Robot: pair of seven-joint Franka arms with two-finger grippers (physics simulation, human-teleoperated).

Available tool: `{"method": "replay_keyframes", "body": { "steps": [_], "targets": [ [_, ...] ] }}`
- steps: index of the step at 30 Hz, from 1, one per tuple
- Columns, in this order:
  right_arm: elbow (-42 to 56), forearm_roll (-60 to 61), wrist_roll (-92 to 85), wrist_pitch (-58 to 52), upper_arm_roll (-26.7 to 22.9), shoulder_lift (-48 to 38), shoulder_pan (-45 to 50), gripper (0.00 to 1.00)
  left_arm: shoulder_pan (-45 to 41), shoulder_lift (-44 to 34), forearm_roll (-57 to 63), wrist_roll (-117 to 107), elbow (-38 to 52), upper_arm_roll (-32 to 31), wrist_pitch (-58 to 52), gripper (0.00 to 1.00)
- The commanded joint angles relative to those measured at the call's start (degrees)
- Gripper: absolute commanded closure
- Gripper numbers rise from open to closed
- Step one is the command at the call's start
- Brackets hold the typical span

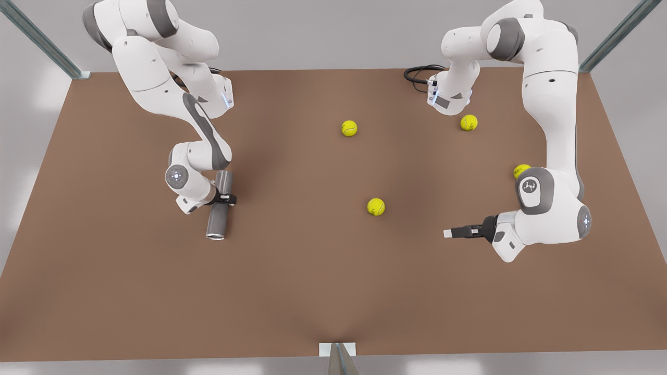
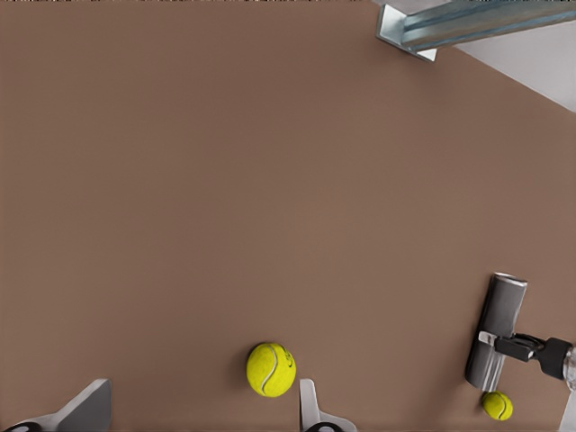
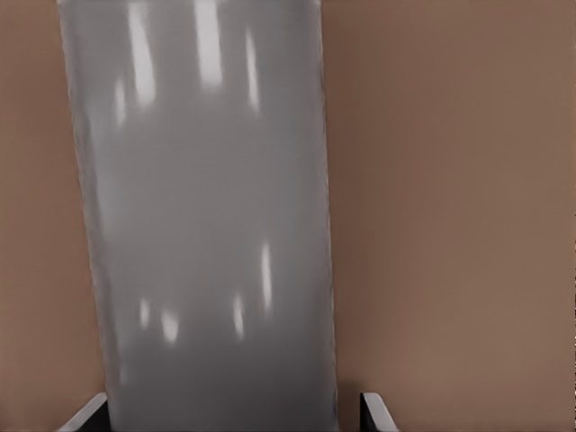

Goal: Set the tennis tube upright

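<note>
The tennis tube (image 1: 219,221) is a grey cylinder lying on the brown table at the front view's left, its silvery rim toward the near edge. My right gripper (image 1: 225,198) is shut across its middle. The right wrist view has the tube (image 3: 207,225) close up, with a fingertip (image 3: 373,416) at either side of it. The left wrist view catches the same tube (image 2: 499,315) and the right gripper (image 2: 506,346) far off. My left gripper (image 1: 449,233) waits low at the front view's right, open (image 2: 198,409) and holding nothing.
Several yellow-green tennis balls lie on the table (image 1: 312,291): one mid-table (image 1: 375,207) (image 2: 270,369), one farther back (image 1: 349,128), one at the back right (image 1: 468,122) and one beside the left arm (image 1: 521,170). Metal frame posts (image 1: 338,357) stand at the table's edges.
</note>
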Motion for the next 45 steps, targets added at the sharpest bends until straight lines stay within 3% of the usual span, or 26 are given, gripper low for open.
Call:
{"method": "replay_keyframes", "body": {
  "steps": [1, 10, 17, 32, 40, 45],
  "targets": [
    [0.00, 0.00, 0.00, 0.00, 0.00, 0.05, 0.00, 0.09, 0.00, 0.00, 0.00, 0.00, 0.00, 0.00, 0.00, 0.01],
    [0.00, 0.00, -0.18, 0.26, 0.08, 0.31, 0.09, 0.14, 0.09, 0.09, 0.00, 0.00, 0.09, 0.00, -0.17, 0.01],
    [0.00, -0.09, -0.79, 0.26, 0.00, 0.31, -0.17, 0.24, 0.00, 0.27, -0.09, 0.00, 0.35, -0.09, 0.18, 0.01],
    [-0.09, -0.09, -0.79, 0.26, 0.08, 0.22, 0.00, 0.26, 0.88, -0.61, -1.15, -0.09, 2.02, -0.44, -0.09, 0.01],
    [-0.09, -0.09, -1.05, 0.00, 0.08, -0.92, -0.17, 0.27, 4.83, -3.95, -1.32, 0.70, 3.43, -0.27, -8.17, 0.01],
    [0.00, -0.09, -1.23, -3.51, 1.58, -6.19, -0.61, 0.27, 7.29, -3.86, -1.85, 1.14, 3.52, -0.44, -11.77, 0.01]
  ]
}}
